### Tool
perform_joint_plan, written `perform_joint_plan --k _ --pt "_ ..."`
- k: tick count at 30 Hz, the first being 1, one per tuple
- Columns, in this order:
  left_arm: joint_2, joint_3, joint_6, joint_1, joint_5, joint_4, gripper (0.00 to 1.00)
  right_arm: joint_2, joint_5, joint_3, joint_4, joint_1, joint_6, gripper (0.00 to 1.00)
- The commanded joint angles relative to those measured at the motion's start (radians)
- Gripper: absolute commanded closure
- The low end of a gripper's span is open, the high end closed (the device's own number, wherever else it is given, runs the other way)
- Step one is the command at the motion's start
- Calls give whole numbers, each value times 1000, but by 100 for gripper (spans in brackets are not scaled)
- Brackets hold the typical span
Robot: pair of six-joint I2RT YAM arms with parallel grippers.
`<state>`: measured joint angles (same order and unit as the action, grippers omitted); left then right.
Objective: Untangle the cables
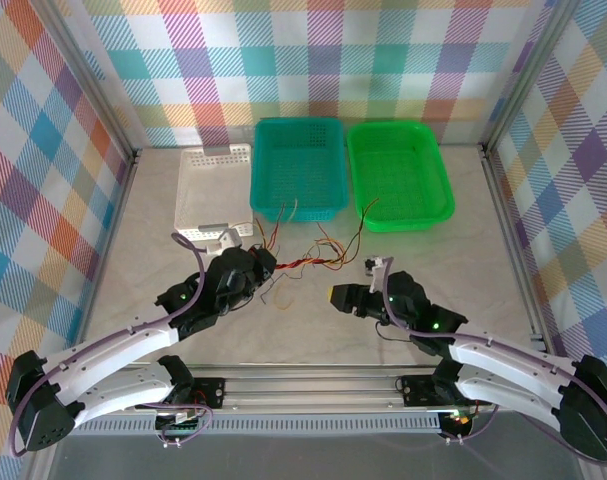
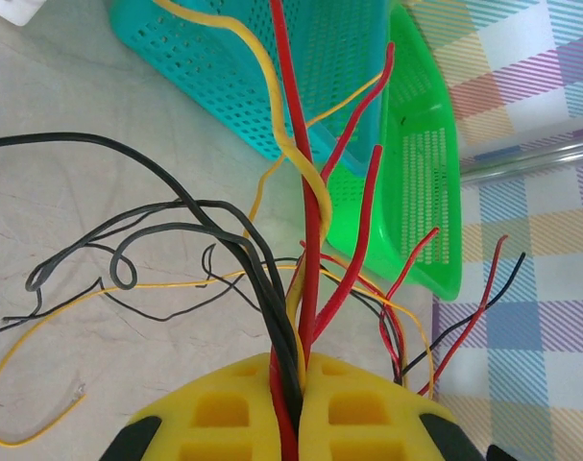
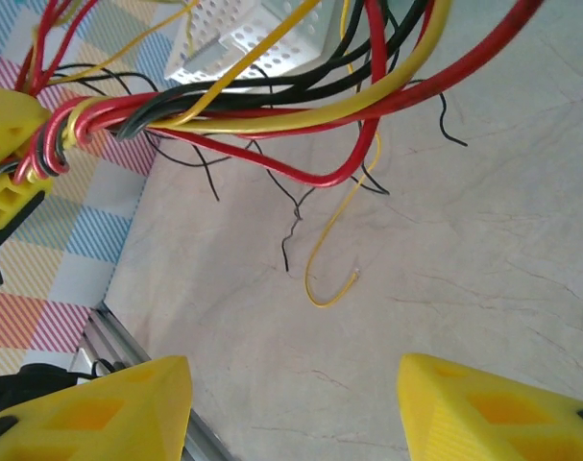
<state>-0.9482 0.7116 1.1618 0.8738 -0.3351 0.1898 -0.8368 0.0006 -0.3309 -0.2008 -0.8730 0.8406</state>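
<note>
Over table (image 1: 303, 335): left pincer (image 2: 293, 379) clamps cables (image 2: 310, 240) (red, yellow, black); right pincer (image 3: 291, 370) wide, empty.

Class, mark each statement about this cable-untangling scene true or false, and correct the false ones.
1. The left gripper is shut on the cables. True.
2. The right gripper grips the cables too. False: it is open, nothing between its fingers.
3. From above, the teal basket stands left of the green basket. True.
4. The cables lie inside the green basket. False: they spread over the table in front of the baskets.
</note>
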Motion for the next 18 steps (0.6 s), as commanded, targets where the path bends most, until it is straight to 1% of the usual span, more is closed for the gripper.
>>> perform_joint_plan --k 1,5,10,13,18 --pt "33 30 38 24 -20 -9 100 41 49 45 -222 -5 44 42" --pt "32 25 60 40 -13 -22 100 55 72 95 -349 -5 49 42" --pt "35 29 84 66 -12 -39 100 34 85 102 -421 -5 48 44" --pt "44 40 97 74 -21 -34 100 27 76 99 -422 -4 19 48" --pt "77 76 107 75 -32 -20 100 32 63 102 -418 -6 -50 46"
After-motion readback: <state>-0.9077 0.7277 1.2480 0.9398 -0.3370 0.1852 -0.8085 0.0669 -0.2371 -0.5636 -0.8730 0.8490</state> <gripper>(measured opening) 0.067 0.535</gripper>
